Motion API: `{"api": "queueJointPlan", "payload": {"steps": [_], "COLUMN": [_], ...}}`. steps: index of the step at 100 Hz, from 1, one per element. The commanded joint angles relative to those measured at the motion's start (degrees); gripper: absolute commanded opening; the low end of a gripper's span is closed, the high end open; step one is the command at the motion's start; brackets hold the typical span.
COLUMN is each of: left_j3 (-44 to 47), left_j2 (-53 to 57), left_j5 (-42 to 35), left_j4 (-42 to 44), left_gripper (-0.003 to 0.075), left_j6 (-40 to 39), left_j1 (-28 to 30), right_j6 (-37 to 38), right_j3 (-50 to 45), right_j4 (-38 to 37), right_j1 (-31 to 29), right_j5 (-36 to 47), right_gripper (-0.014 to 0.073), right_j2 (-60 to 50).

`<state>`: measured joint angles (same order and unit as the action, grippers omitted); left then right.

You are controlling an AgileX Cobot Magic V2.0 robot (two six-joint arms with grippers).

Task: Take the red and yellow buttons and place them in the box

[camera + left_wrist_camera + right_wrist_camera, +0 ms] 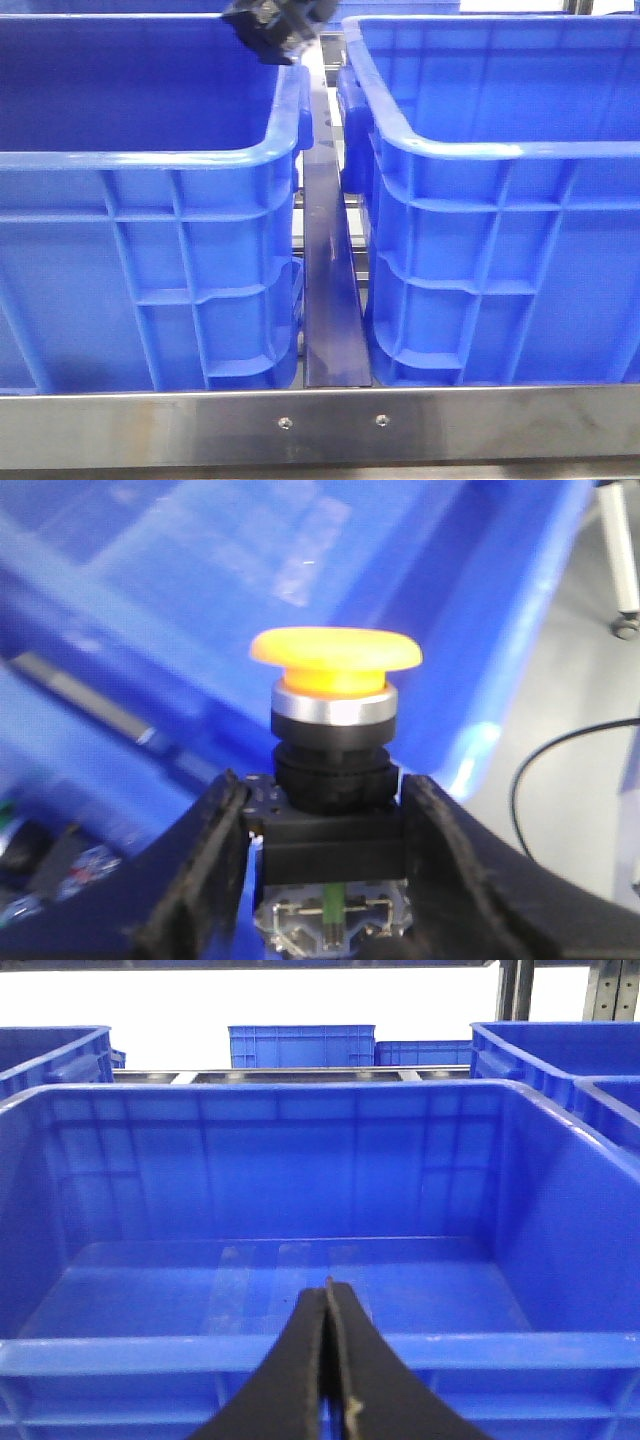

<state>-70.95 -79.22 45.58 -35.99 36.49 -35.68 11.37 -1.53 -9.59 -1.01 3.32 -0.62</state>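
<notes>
In the left wrist view my left gripper is shut on the yellow button, clamping its black body between both fingers; the yellow-orange cap and silver collar stand clear above them, over a blurred blue box. In the front view only part of the left gripper's black body shows at the top, above the inner rim of the left blue box. My right gripper is shut and empty, in front of the near rim of an empty blue box. The red button is out of view.
Two large blue boxes stand side by side, the right blue box across a narrow gap with a dark metal rail. A steel bar runs along the front. More blue boxes stand behind. A black cable lies on grey floor.
</notes>
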Motion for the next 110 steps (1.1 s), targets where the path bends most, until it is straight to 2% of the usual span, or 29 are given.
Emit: {"api": "queueJointPlan", "payload": {"steps": [1, 14, 30, 66, 76, 87, 95, 102, 110], "left_j3": [-2.12, -2.12, -2.12, -2.12, -2.12, -2.12, -2.12, -2.12, -2.12], "left_j2": [2.11, 2.11, 2.11, 2.11, 2.11, 2.11, 2.11, 2.11, 2.11], "left_j5": [-2.94, -2.94, -3.27, -3.83, -3.83, -3.94, -3.94, -3.94, -4.03], "left_j4": [-2.79, -3.18, -3.4, -3.4, -3.4, -3.4, -3.4, -3.4, -3.4], "left_gripper": [0.0198, 0.0198, 0.0197, 0.0186, 0.0186, 0.0186, 0.0186, 0.0186, 0.0186], "left_j6": [0.22, 0.22, 0.22, 0.22, 0.22, 0.22, 0.22, 0.22, 0.22], "left_j1": [-1.03, -1.03, -1.03, -1.03, -1.03, -1.03, -1.03, -1.03, -1.03], "right_j6": [-0.29, -0.18, -0.18, -0.28, -0.28, -1.55, -5.67, -10.05, -16.02], "right_j3": [1.63, 6.86, 18.25, 39.44, 43.54, 47.24, 49.23, 50.39, 51.31], "right_j4": [-0.65, -0.65, -0.41, 6.46, 10.18, 16.44, 23.55, 31.95, 43.75], "right_j1": [-0.11, -0.11, -0.11, -0.11, -0.11, 0.01, 0.35, 0.89, 2.09], "right_j5": [5.37, 0.91, -12.67, -33.43, -36.71, -39.09, -40.38, -41.22, -42.15], "right_gripper": [-0.0069, -0.0069, -0.0069, -0.0055, 0.005, 0.0291, 0.0459, 0.0519, 0.0518], "right_j2": [-1.45, -1.14, 3.53, 25.21, 31.38, 36.37, 39.78, 42.16, 45.1]}}
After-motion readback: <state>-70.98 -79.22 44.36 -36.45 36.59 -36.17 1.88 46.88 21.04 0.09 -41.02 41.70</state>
